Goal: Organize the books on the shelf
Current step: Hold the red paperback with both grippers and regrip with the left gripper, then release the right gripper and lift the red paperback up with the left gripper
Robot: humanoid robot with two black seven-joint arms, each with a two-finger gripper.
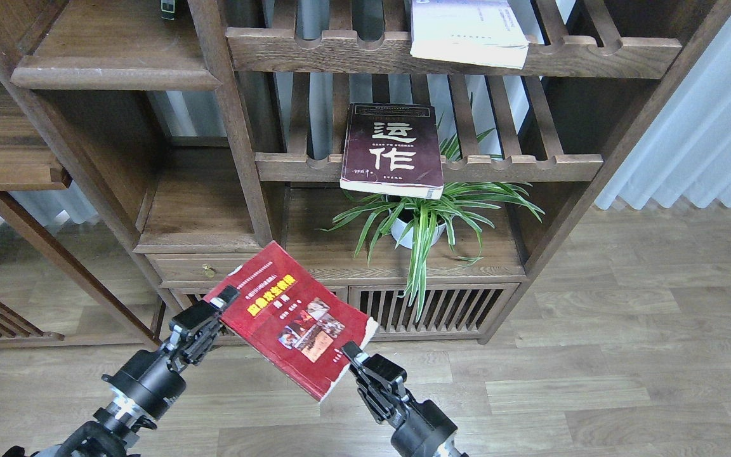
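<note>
Red book [292,320], pinched at one edge by left gripper [226,299], awaits lifting toward the solid shelf [111,70].

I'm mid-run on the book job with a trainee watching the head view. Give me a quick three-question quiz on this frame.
1. True or false: the red paperback with yellow title is held between the left gripper and the right gripper.
2. Where does the dark maroon paperback with white characters lie? A) floor B) slatted shelf with notched rail C) drawer
3. Fill in: the green potted plant stands directly below the ___ paperback.

Key: 1 false; 2 B; 3 maroon.
</note>
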